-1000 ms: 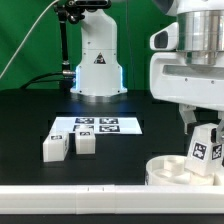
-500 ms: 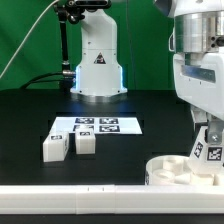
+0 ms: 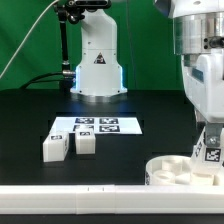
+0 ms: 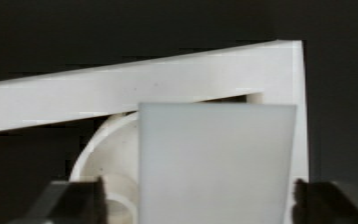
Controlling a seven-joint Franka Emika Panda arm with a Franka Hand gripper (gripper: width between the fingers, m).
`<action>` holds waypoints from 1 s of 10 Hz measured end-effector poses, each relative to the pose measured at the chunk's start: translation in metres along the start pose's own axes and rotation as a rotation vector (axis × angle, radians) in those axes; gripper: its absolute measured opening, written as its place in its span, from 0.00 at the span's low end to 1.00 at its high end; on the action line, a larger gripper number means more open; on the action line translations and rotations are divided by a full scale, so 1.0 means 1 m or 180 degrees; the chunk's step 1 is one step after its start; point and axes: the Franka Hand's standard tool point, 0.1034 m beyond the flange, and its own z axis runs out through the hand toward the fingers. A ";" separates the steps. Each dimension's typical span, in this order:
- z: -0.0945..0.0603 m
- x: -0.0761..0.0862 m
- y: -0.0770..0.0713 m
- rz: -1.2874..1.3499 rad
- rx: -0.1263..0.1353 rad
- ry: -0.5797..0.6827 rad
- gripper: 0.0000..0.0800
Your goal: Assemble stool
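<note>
Over at the exterior view's right, the claw [image 3: 208, 140] has its two fingers [image 4: 69, 203] opening at the sides of an upright white leg [image 3: 212, 153], low by the round seat [image 3: 168, 170]; whether they touch, I cannot tell. A second leg [image 3: 55, 148] and third leg [image 3: 85, 143] lie together near the marker board [image 3: 97, 126], well apart from the seat.
</note>
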 end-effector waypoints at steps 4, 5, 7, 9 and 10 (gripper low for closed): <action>-0.019 -0.008 -0.006 -0.0774 0.0004 -0.0042 0.80; -0.017 -0.007 -0.006 -0.1003 0.0000 -0.0039 0.81; -0.017 -0.007 -0.005 -0.1482 0.0000 -0.0037 0.81; -0.015 -0.010 -0.004 -0.2225 -0.0029 0.0038 0.81; -0.015 -0.009 -0.004 -0.2591 -0.0032 0.0047 0.81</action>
